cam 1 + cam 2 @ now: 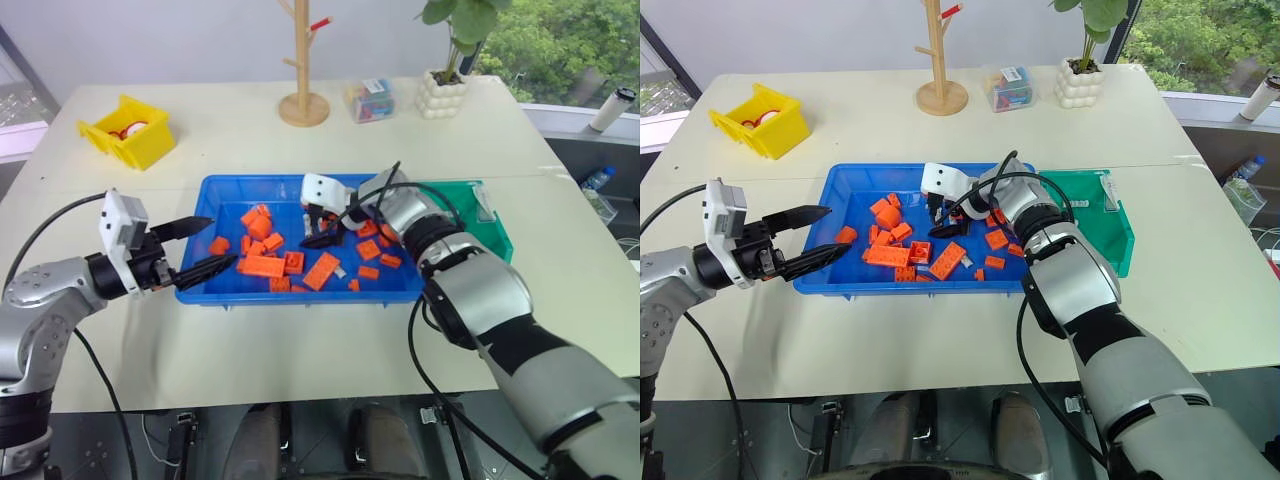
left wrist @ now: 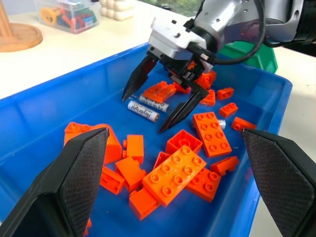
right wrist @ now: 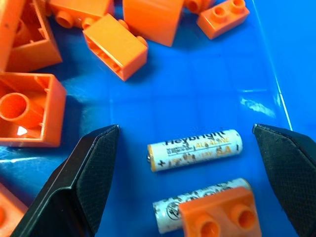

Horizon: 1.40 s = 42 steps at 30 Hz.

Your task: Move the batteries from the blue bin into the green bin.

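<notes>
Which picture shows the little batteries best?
The right wrist view: one battery lies whole between the open right gripper fingers, its label readable. The left wrist view shows two batteries smaller; in the head views they are too tiny to tell.

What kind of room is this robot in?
Probably an office or lab by a window: a big pale table holds a potted plant and sorting bins like the blue bin, with trees outside.
</notes>
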{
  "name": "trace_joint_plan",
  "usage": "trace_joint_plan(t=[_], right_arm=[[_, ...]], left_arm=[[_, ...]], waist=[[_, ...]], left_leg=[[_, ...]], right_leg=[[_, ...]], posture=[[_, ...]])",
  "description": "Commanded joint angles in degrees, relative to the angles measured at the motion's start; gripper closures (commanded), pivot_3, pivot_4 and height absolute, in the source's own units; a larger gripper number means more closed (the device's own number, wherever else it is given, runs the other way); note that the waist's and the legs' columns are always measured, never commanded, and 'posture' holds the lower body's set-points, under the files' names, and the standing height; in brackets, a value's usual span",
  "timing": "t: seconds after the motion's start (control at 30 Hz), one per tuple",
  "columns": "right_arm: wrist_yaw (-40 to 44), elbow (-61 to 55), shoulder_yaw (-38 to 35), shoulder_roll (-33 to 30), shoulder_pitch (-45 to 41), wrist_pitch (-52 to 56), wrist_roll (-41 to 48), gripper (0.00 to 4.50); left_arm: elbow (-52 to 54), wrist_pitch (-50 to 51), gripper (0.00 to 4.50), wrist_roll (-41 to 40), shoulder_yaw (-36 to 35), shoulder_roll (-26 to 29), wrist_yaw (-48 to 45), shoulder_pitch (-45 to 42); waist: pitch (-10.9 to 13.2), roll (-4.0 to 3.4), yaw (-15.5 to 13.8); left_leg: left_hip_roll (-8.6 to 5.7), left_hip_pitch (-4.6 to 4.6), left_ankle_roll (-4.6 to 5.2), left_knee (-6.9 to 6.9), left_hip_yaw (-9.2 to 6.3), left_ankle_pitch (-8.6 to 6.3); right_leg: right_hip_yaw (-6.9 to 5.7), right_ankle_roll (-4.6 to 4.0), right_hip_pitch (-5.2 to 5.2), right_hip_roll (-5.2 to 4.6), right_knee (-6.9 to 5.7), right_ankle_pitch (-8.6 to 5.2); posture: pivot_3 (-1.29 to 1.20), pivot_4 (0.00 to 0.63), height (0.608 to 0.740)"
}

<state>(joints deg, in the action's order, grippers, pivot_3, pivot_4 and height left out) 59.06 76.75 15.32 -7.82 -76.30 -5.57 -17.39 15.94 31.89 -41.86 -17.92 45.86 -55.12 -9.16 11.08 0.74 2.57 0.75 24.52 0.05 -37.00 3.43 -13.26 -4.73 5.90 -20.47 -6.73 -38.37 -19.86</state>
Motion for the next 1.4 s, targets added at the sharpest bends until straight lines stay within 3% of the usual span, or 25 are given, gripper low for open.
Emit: trace_joint_plan(t=[0.03, 0.17, 0.33, 0.7, 0.97, 1.17, 1.4], right_arm=[[0.4, 0.3, 0.0, 0.2, -1.5, 0.8, -0.7, 0.07], [0.8, 0.3, -0.2, 0.3, -1.5, 1.3, -0.8, 0.07], [0.9, 0.3, -0.1, 0.6, -1.2, 1.7, -0.9, 2.30], [1.2, -0.4, -1.9, 0.1, -2.7, 1.2, 0.8, 2.31], [5.4, -3.4, -9.3, -3.1, -6.6, 3.4, 8.3, 2.31], [9.6, -8.3, -13.2, -8.2, -6.0, 6.6, 12.8, 2.31], [9.3, -16.1, -16.0, -19.4, -0.9, 12.5, 16.0, 2.31]], left_arm=[[1.6, -0.3, 0.00, -0.9, -1.9, 0.6, -0.1, -0.1], [1.8, -0.3, 0.00, -0.9, -2.0, 0.5, 0.1, -0.1], [1.9, -0.3, 0.00, -0.9, -2.2, 0.4, 0.2, -0.1], [2.1, -0.2, 0.00, -1.5, -2.6, -0.1, 0.5, 0.1], [-3.3, -2.8, 0.00, -0.9, -1.1, -3.3, -0.1, -4.3], [-7.9, -4.5, 0.00, 1.2, 2.1, -4.9, -1.4, -9.0], [-15.4, -8.5, 0.00, 4.4, 6.2, -8.3, -4.3, -16.5]], waist=[[0.0, 0.00, 0.0], [0.0, 0.00, 0.0], [0.0, 0.00, 0.0], [0.0, 0.00, 0.0], [0.0, -0.01, -0.2], [0.0, -0.01, -0.1], [0.0, 0.01, -0.5]], left_leg=[[0.00, 0.00, 0.00, 0.00, 0.00, 0.00], [0.00, 0.00, 0.00, 0.00, 0.00, 0.00], [0.00, 0.00, 0.00, 0.00, 0.00, 0.00], [0.00, 0.00, 0.00, 0.00, 0.00, 0.00], [0.00, 0.01, 0.00, -0.02, -0.01, 0.00], [-0.03, 0.01, 0.01, -0.01, 0.01, 0.00], [-0.04, 0.03, 0.01, -0.04, 0.03, 0.00]], right_leg=[[0.00, 0.00, 0.00, 0.00, 0.00, 0.00], [0.00, 0.00, 0.00, 0.00, 0.00, 0.00], [0.00, 0.00, 0.00, 0.00, 0.00, 0.00], [0.00, 0.00, 0.00, 0.00, 0.00, 0.00], [0.00, 0.00, 0.01, 0.00, 0.01, 0.00], [-0.01, 0.00, 0.03, -0.01, 0.03, 0.00], [-0.01, 0.01, 0.05, -0.03, 0.06, 0.00]], posture=[[0.00, 0.150, 0.739], [0.00, 0.150, 0.739], [0.00, 0.150, 0.739], [0.00, 0.150, 0.739], [0.00, 0.150, 0.739], [0.00, 0.150, 0.739], [0.00, 0.150, 0.739]])
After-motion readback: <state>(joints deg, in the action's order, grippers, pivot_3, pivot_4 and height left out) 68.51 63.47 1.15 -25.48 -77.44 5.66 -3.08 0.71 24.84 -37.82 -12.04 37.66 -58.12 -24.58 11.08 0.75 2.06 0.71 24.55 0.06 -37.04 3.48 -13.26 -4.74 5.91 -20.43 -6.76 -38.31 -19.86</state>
